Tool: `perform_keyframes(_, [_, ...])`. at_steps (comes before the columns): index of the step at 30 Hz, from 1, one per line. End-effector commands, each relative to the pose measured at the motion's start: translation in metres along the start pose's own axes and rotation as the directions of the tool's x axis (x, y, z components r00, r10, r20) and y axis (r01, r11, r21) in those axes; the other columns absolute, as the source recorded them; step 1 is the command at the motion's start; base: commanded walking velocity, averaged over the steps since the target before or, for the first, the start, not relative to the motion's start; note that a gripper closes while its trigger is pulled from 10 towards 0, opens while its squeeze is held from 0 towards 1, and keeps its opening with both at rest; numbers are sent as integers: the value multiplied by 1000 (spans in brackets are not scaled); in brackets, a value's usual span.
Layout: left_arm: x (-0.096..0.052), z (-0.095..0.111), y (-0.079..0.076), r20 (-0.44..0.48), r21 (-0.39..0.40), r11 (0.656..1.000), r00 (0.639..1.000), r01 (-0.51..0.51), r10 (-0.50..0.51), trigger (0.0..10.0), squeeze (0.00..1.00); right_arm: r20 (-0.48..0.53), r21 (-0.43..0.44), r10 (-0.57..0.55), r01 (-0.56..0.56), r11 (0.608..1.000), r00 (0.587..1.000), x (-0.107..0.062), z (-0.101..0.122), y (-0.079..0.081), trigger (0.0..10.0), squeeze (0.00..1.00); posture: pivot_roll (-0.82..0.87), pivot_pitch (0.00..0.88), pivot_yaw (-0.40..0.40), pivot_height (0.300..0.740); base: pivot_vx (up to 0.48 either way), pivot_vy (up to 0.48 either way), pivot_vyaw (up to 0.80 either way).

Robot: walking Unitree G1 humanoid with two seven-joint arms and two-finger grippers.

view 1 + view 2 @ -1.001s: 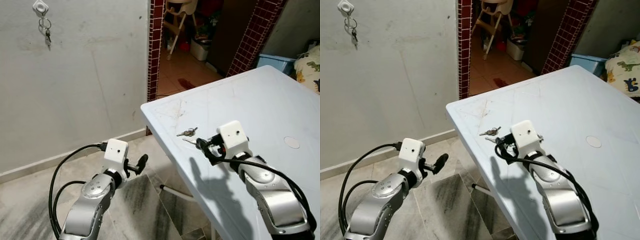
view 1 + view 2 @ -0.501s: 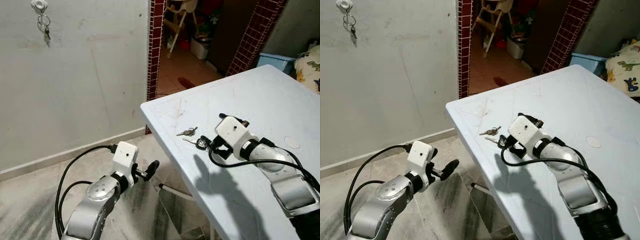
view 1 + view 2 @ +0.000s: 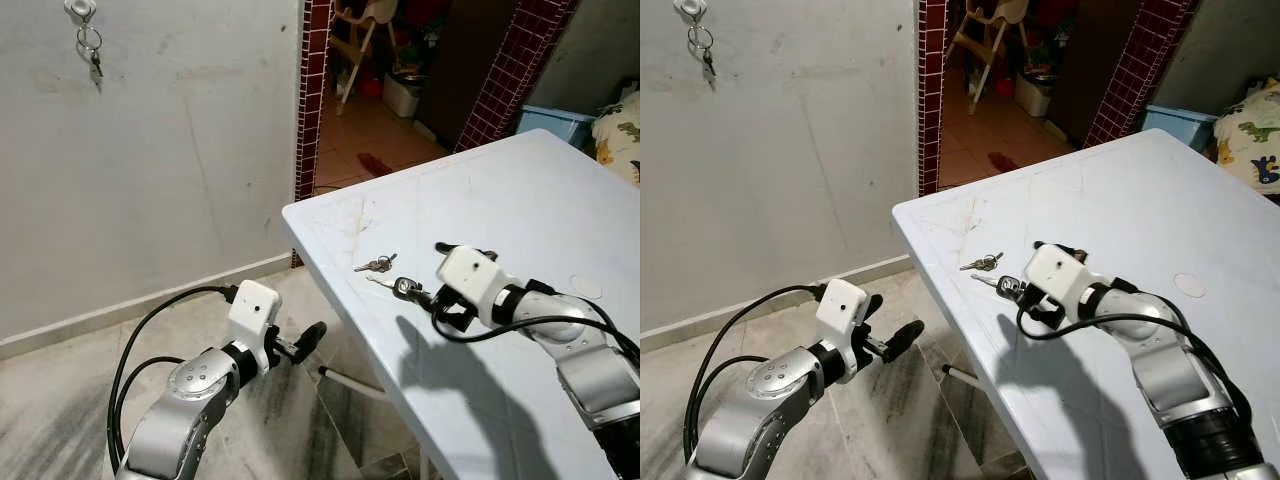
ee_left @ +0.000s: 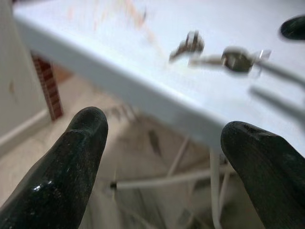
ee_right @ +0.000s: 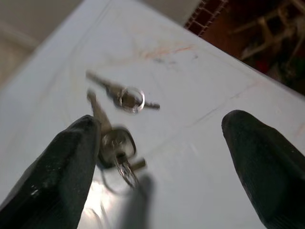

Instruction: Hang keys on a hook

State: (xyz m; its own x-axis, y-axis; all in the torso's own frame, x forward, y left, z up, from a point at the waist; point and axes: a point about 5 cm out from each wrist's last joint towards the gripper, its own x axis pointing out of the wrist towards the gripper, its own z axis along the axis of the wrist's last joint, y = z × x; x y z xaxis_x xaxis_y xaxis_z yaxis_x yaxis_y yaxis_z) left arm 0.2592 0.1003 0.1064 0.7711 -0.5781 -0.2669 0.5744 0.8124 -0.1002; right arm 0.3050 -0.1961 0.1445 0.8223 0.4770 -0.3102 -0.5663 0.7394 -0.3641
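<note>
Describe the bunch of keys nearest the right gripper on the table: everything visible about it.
The nearer key bunch has a black fob with a small silvery emblem, a long metal key blade pointing away and a thin wire ring, with smaller pieces hanging off it. It lies flat on the white table near the front edge, just short of the smaller key set and apart from it. The right gripper is open at it; one fingertip shows right by the head, though actual contact is unclear through blur.

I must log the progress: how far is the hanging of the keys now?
Done: one key set already hangs on the wall hook. In hand: the open right pincer is at the nearer keys on the table, not gripped yet. Left: another key set, then the carrying and hanging.
</note>
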Motion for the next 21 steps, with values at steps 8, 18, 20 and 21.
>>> perform_keyframes(8, [11, 12, 4, 47, 58, 998, 999, -17, 14, 10000, 0, -43, 112, -11, 16, 994, 999, -13, -15, 18, 10000, 0, 64, 66, -72, 740, 0, 0, 0])
perform_keyframes(18, [28, 8, 7, 50, 71, 997, 998, 23, -27, 10000, 0, 5, -50, -27, 27, 998, 1000, -26, -18, 7, 10000, 0, 47, 49, -57, 740, 0, 0, 0])
perform_keyframes(20, [32, 5, 6, 41, 75, 997, 999, 26, -29, 10000, 0, 24, -72, -39, 40, 997, 999, -24, -17, 0, 9922, 0, 50, 43, -61, 740, 0, 0, 0])
perform_keyframes(21, [33, 5, 5, 39, 76, 997, 999, 27, -30, 10000, 0, 27, -79, -42, 44, 996, 999, -24, -16, -2, 9922, 0, 50, 43, -61, 740, 0, 0, 0])
